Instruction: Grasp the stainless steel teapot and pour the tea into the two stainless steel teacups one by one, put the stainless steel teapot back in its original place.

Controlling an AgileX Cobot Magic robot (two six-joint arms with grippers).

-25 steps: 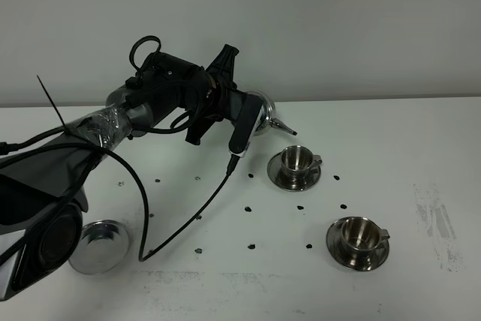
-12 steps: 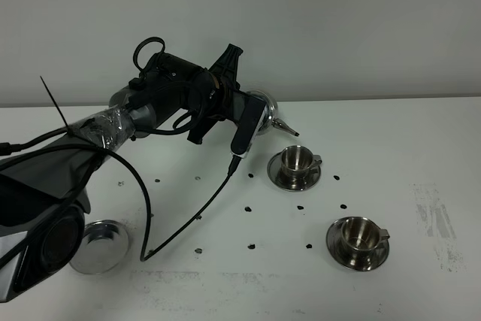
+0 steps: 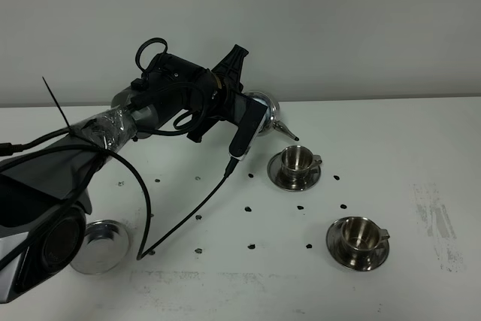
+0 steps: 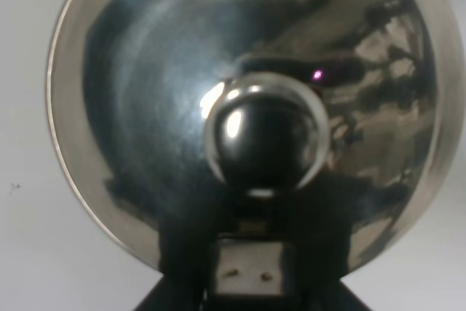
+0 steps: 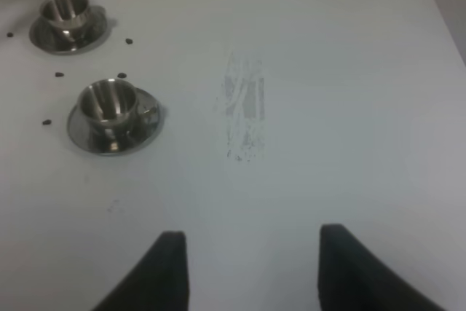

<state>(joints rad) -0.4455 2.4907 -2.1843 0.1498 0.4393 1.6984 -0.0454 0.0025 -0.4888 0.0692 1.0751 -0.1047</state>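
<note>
Teapot of shiny rounded stainless steel [image 3: 265,113] aloft, clenched in the left gripper [image 3: 242,110], thin spout angled down toward the farther small steel teacup [image 3: 296,158] on its saucer. Nearer steel teacup [image 3: 359,235] apart to its right; bare round steel saucer [image 3: 101,244] at near left. Right gripper [image 5: 251,271] partly open over white table [image 5: 328,71].

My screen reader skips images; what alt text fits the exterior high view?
The left arm holds a steel teapot above a white table, spout toward the farther cup; a nearer cup sits front right, both on saucers. A bare saucer sits front left.
</note>
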